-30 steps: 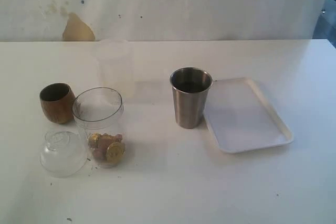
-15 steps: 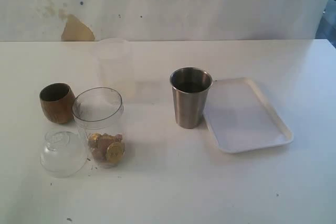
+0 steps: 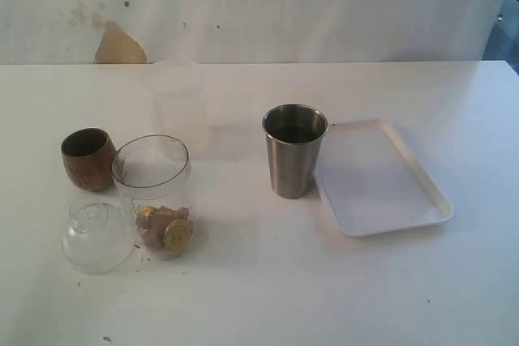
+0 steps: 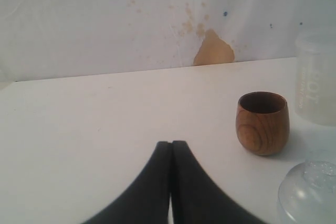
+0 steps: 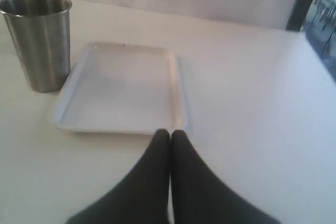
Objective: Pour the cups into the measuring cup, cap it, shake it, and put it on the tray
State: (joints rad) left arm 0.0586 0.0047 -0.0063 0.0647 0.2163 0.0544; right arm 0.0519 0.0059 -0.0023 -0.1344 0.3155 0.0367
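Observation:
The brown wooden cup (image 3: 87, 158) stands at the left, beside the clear measuring cup (image 3: 152, 188), which has gold and pink pieces at its bottom. The steel tumbler (image 3: 293, 150) stands upright at the middle, touching or nearly touching the white tray (image 3: 379, 177) on its right. Neither gripper shows in the exterior view. My left gripper (image 4: 171, 144) is shut and empty, with the wooden cup (image 4: 262, 123) ahead and to one side. My right gripper (image 5: 170, 132) is shut and empty at the tray's (image 5: 123, 87) near edge, the tumbler (image 5: 39, 40) beyond.
A clear dome lid (image 3: 97, 237) lies in front of the wooden cup, against the measuring cup. A frosted translucent cup (image 3: 174, 101) stands further back. The white table meets a stained wall (image 3: 120, 42) behind. The dome lid (image 4: 310, 192) and frosted cup (image 4: 316, 80) edge the left wrist view.

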